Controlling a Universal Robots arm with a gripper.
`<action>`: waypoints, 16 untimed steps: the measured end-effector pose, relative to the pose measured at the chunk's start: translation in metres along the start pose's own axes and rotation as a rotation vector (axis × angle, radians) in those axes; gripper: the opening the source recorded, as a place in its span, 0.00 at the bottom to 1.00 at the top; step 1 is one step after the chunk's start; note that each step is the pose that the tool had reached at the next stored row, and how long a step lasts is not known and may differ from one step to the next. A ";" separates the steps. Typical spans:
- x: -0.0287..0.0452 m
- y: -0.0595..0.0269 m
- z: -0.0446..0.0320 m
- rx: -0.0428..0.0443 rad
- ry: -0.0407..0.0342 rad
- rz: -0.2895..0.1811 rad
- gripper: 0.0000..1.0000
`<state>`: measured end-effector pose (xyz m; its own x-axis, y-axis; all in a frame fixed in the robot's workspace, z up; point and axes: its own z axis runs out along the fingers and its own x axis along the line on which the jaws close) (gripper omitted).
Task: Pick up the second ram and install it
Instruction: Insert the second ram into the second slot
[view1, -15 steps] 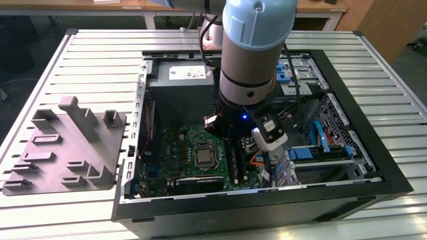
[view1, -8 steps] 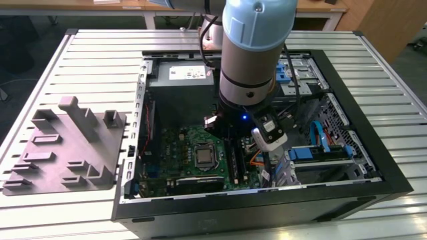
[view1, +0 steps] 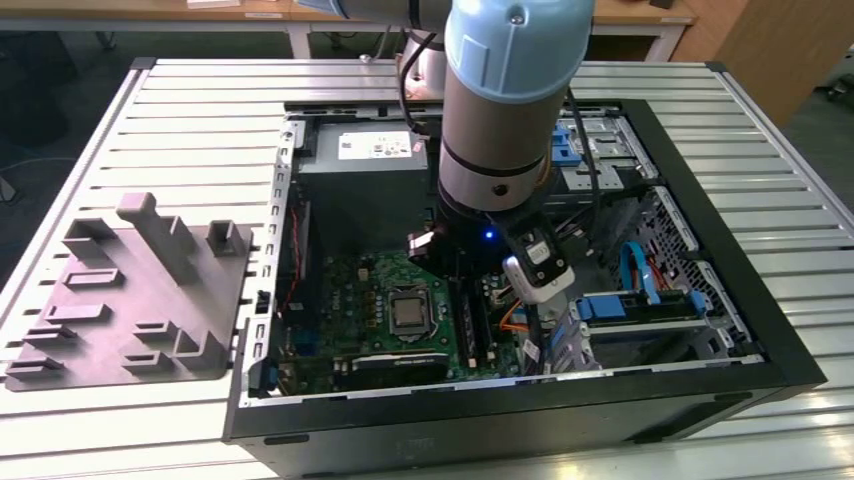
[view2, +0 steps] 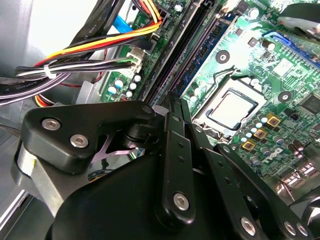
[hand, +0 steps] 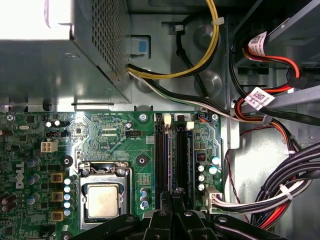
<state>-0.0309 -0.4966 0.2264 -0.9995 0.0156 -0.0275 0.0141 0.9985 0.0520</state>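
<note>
The black hand (view2: 172, 100) is hanging over the green board (view2: 240, 60) in the second wrist view; I cannot tell if it is holding anything. In the first wrist view the second ram (hand: 184, 160) seems to be sitting in a slot right under it.

Robotics lab or test workshop. An open computer case (view1: 694, 300) lies on a ribbed aluminium-slat table (view1: 200, 110), with a grey moulded fixture (view1: 134, 290) beside it (slots and upright posts). A pale-blue-jointed robot arm (view1: 514, 90) reaches down into the case. Along the far edge: wooden benches (view1: 267, 12) on white legs, grey floor. Inside the case: green motherboard (hand: 100, 145), bundled cables (hand: 280, 195).
</note>
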 end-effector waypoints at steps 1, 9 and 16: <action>0.0000 0.0000 0.0001 -0.0001 0.0000 0.000 0.12; 0.0000 0.0000 0.0009 0.0000 0.0000 0.000 0.12; 0.0000 0.0000 0.0009 -0.0001 0.0000 -0.001 0.12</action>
<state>-0.0309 -0.4966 0.2254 -0.9995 0.0141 -0.0276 0.0127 0.9986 0.0520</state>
